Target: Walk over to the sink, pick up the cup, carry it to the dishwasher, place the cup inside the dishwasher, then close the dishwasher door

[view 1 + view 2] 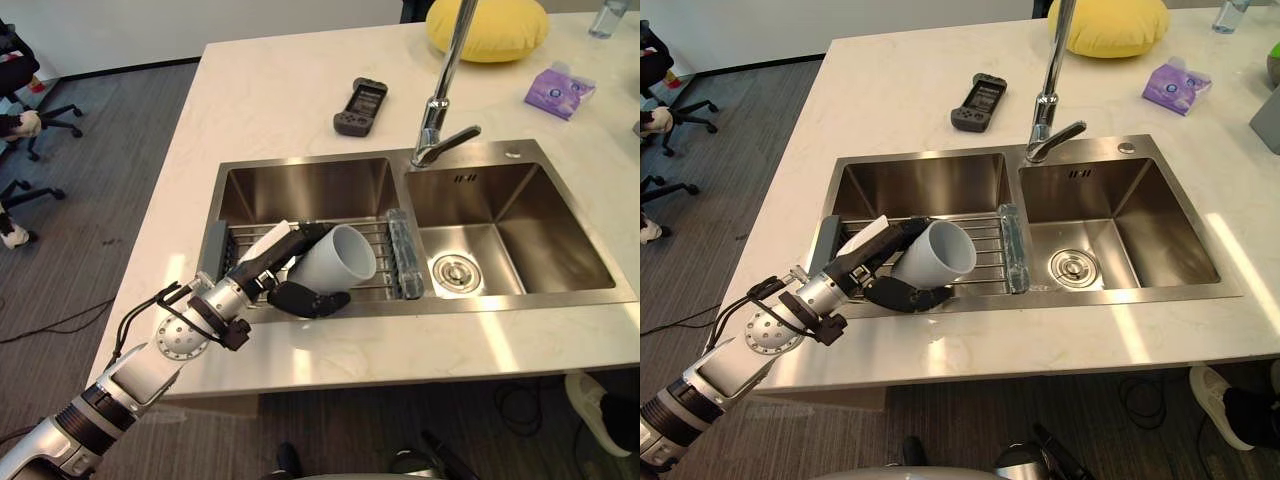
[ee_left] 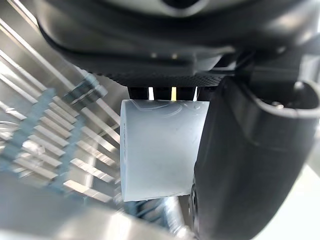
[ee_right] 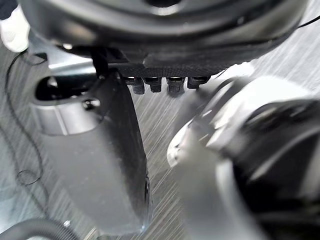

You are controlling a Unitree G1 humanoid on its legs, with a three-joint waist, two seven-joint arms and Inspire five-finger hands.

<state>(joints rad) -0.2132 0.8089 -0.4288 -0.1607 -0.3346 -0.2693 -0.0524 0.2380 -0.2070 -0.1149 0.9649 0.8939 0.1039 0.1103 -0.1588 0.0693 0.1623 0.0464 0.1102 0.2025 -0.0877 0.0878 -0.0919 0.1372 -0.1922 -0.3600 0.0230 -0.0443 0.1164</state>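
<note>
Left arm (image 1: pixel 150 365) outstretched, left robot hand (image 1: pixel 272 266) curled, gripping.

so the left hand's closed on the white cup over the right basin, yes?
No. The left eye view shows the left hand closed on the white cup over the wire rack in the left basin, not the right one.

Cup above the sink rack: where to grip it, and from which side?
Take the cup by its side wall near the base, coming from the left. It is held tilted above the rack with its mouth pointing right and no handle visible, so the round wall is the likely best hold. The left hand wraps it that way: thumb on the lower, near side, fingers along the upper, far side.
</note>
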